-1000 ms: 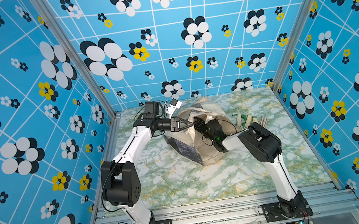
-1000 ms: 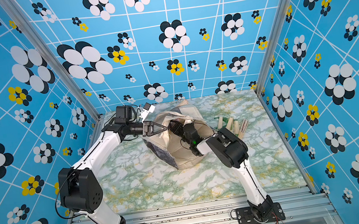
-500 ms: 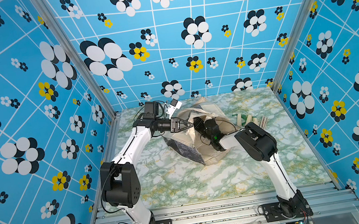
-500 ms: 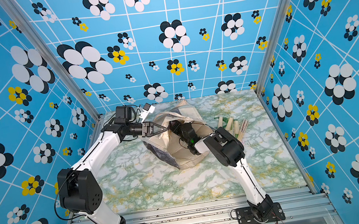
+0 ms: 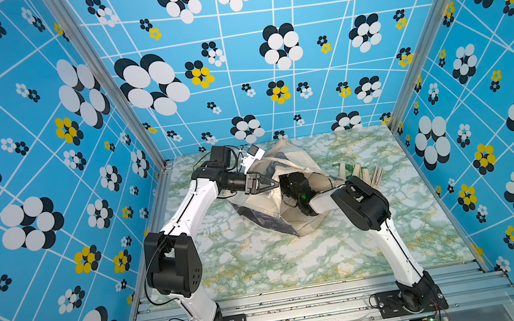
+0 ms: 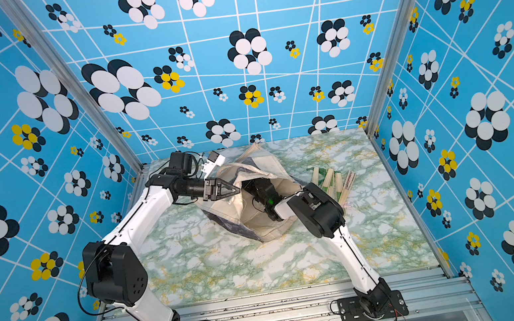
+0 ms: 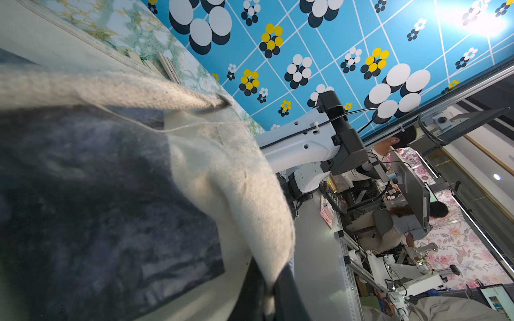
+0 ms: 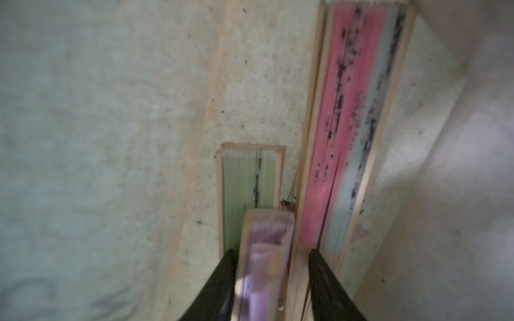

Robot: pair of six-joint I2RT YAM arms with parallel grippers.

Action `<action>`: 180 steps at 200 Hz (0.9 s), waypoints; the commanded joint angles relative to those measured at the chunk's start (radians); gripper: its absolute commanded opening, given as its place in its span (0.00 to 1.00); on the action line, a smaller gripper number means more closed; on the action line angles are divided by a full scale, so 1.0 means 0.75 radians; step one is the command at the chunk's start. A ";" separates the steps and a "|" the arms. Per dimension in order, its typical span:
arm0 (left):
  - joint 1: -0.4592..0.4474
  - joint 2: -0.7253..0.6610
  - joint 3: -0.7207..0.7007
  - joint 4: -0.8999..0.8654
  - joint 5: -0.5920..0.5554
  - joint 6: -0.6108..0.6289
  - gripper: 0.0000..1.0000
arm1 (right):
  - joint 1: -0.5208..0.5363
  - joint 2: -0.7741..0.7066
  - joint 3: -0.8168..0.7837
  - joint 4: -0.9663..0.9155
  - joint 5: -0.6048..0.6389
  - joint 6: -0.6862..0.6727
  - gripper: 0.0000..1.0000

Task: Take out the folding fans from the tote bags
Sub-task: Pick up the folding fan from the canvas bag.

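The cream tote bag (image 5: 267, 210) (image 6: 233, 215) lies crumpled mid-table. My left gripper (image 5: 274, 184) (image 6: 236, 189) is shut on its rim (image 7: 261, 211) and holds the mouth up. My right arm's wrist (image 5: 296, 188) (image 6: 266, 194) reaches into the bag, so its gripper is hidden in both top views. In the right wrist view, my right gripper (image 8: 274, 253) is closing on a purple folding fan (image 8: 264, 247). A green fan (image 8: 244, 186) and a pink fan (image 8: 342, 119) lie on the bag's inner cloth beyond it.
Several folding fans (image 5: 360, 173) (image 6: 332, 181) lie side by side on the marble tabletop (image 5: 265, 264) just right of the bag, behind my right elbow (image 5: 360, 204). Blue patterned walls enclose the table on three sides.
My right arm has pushed a little deeper into the bag and its jaws have narrowed round the purple fan. The left arm and the bag's rim have moved slightly toward the front.
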State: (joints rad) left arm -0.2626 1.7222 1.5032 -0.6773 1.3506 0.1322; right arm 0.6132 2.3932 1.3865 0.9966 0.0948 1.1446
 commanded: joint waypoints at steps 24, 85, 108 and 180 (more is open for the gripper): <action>-0.012 -0.004 0.061 -0.093 0.108 0.096 0.00 | -0.005 0.032 -0.056 0.172 0.011 -0.015 0.30; 0.006 0.011 0.068 -0.024 0.077 0.042 0.00 | -0.004 0.001 -0.233 0.480 0.025 -0.054 0.17; 0.016 0.023 0.054 0.048 0.079 -0.023 0.00 | -0.002 -0.023 -0.306 0.546 0.034 -0.074 0.11; 0.017 0.038 0.029 0.148 0.077 -0.100 0.00 | 0.063 -0.234 -0.488 0.547 0.003 -0.324 0.04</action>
State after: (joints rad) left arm -0.2611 1.7393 1.5204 -0.6121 1.3666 0.0704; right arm 0.6395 2.2971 1.0805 1.3956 0.0998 1.0149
